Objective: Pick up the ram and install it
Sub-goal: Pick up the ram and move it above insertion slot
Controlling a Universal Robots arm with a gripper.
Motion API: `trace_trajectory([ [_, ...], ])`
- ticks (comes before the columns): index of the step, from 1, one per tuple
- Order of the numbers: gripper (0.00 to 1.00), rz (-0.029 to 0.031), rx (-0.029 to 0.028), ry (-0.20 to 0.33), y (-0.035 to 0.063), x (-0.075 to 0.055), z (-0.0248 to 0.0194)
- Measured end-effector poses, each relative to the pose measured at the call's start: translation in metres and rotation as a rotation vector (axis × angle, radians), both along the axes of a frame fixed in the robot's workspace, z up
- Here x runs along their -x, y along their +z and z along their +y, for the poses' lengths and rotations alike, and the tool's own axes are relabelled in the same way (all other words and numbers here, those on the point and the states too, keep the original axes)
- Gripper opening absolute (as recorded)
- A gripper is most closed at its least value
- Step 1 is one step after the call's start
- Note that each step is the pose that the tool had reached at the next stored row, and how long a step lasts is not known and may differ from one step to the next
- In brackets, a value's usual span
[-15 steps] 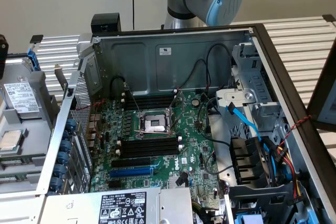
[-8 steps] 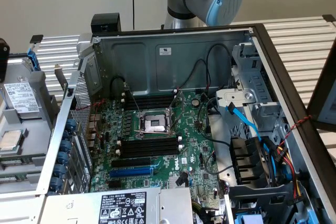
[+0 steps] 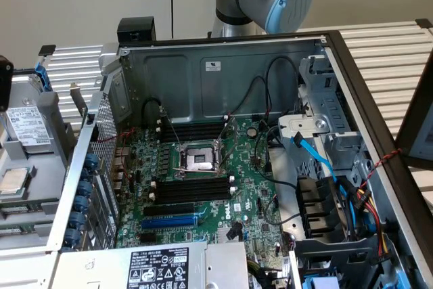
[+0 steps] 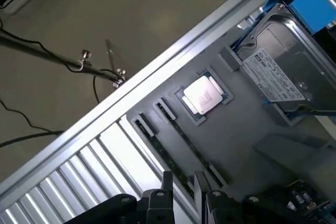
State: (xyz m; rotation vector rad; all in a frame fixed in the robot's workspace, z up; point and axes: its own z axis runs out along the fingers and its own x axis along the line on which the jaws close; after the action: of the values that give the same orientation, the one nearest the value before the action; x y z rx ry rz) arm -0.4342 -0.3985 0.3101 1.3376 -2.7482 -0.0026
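In the wrist view the ram (image 4: 187, 143) is a long, thin green stick standing on edge in a groove of a grey holder tray (image 4: 247, 129). My gripper (image 4: 184, 183) hangs above the tray near one end of the stick. It is open, and its two dark fingers (image 4: 167, 182) stand apart with nothing held between them. In the exterior view the motherboard (image 3: 203, 181) lies inside the open computer case (image 3: 223, 72). Its long black slots (image 3: 193, 189) sit on both sides of the processor socket (image 3: 201, 160).
On the tray a processor chip (image 4: 205, 94) lies beside the ram, and a hard drive (image 4: 283, 72) sits past it in a blue bracket. In the exterior view the tray (image 3: 47, 167) stands to the case's left. Cables (image 3: 325, 167) and a drive cage fill the case's right side.
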Motion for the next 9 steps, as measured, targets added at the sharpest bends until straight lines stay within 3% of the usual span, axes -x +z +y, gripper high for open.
trace_trajectory([
  [9,0.31,0.0,0.0,0.164,-0.0102,0.0,0.0],
])
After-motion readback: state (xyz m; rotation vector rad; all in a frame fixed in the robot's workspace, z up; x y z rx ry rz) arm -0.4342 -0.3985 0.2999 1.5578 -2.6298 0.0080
